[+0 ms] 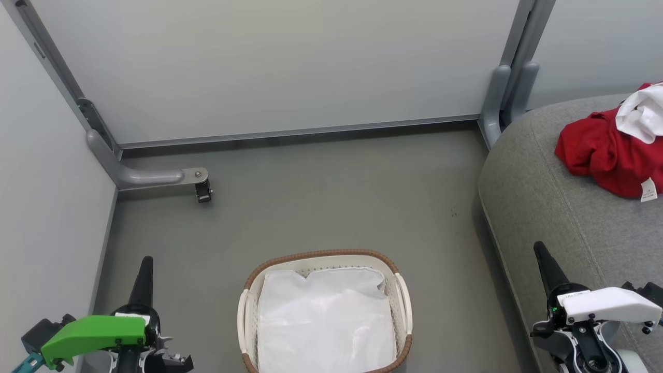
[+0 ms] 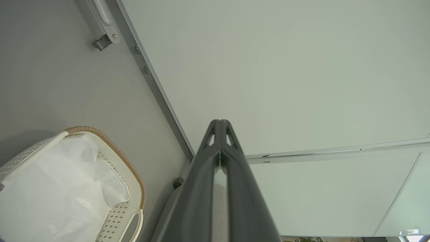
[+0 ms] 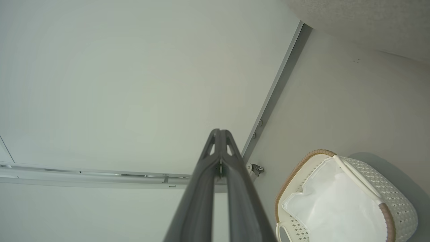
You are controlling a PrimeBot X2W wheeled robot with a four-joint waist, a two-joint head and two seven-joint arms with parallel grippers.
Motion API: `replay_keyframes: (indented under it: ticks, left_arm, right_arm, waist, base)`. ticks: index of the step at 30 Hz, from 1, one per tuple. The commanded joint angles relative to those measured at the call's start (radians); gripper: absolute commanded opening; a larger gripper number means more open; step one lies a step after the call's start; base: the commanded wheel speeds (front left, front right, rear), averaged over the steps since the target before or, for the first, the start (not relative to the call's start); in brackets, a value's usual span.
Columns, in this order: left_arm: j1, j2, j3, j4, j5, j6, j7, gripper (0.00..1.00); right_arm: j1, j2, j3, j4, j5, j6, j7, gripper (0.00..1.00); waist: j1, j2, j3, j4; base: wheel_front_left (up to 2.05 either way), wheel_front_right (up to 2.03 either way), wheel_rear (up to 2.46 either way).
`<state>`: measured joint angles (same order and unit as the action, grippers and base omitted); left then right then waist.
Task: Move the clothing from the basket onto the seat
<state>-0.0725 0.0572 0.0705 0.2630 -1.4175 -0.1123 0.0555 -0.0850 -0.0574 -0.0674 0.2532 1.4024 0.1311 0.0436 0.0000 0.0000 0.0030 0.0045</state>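
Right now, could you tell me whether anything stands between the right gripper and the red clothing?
Nothing visible does. The red clothing already lies on the seat, and bare cushion separates it from the shut right gripper.

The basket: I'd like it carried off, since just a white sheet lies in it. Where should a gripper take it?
Probably by the right side handle of the basket, coming from above with the right gripper: the handle bows out from the side, leaving a gap for one finger.
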Motion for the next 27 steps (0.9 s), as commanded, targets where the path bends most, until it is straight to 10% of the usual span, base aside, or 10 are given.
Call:
replay_keyframes:
  ticks: [1, 27]
  left_arm:
    - [-0.024, 0.002, 0.009, -0.008, -0.018, -0.005, 0.007, 0.0]
    - [-0.043, -0.007, 0.045, -0.019, -0.186, -0.022, 0.058, 0.0]
  right_arm:
    - [-0.014, -0.007, -0.006, -0.008, 0.022, 0.0, 0.005, 0.0]
    - [-0.027, -0.005, -0.034, -0.011, 0.208, -0.001, 0.059, 0.0]
  waist:
    - [0.0, 0.0, 0.0, 0.0]
    - [0.0, 0.0, 0.0, -0.004]
  base:
    - [0.0, 0.0, 0.0]
    - [0.0, 0.0, 0.0]
